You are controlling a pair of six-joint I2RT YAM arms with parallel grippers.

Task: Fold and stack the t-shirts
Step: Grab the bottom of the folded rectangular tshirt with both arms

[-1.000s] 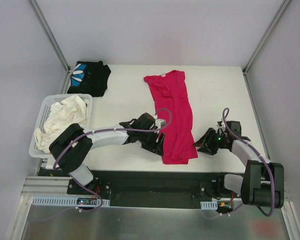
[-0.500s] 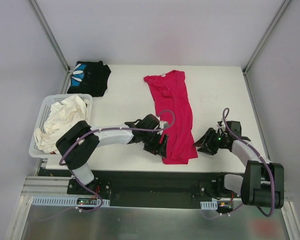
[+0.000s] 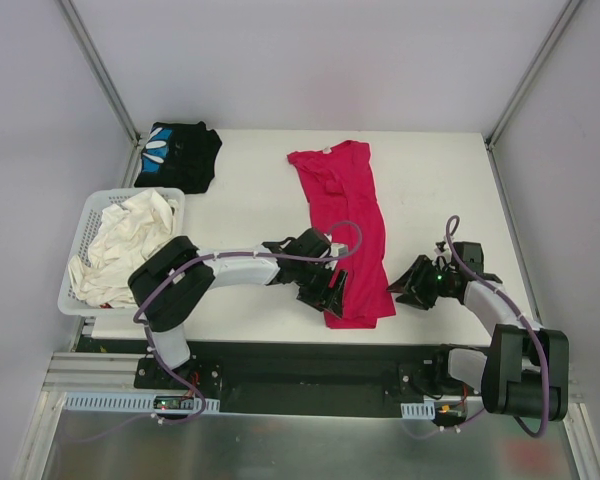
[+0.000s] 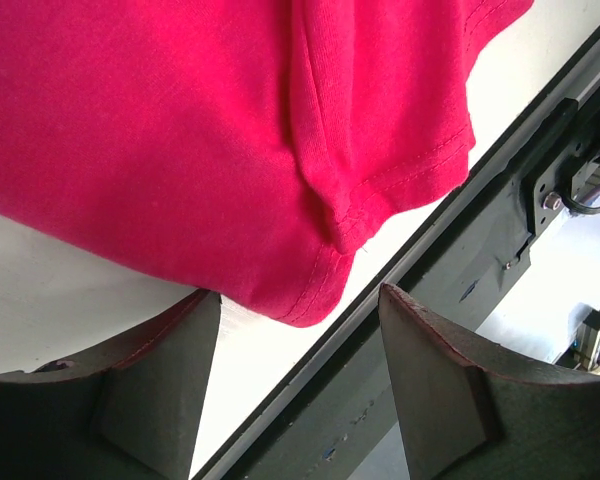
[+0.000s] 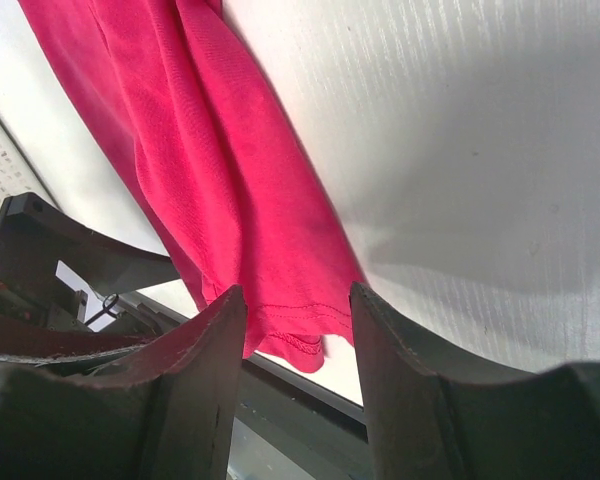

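A pink t-shirt (image 3: 345,220) lies lengthwise on the white table, folded narrow, its hem near the front edge. My left gripper (image 3: 333,297) is open at the hem's left corner; in the left wrist view the pink t-shirt's hem corner (image 4: 310,290) sits just ahead of the open jaws (image 4: 298,330). My right gripper (image 3: 398,288) is open beside the hem's right corner; the right wrist view shows the pink t-shirt's hem (image 5: 280,330) between and beyond its open fingers (image 5: 298,330). A folded black t-shirt (image 3: 178,155) lies at the back left.
A white basket (image 3: 79,250) holding crumpled cream cloth (image 3: 120,235) stands at the left. The table's front edge and the black rail (image 3: 300,355) run just below the hem. Metal frame posts (image 3: 525,70) rise at the back corners.
My left gripper has slid right along the table to the pink shirt's hem corner. The right gripper has not moved.
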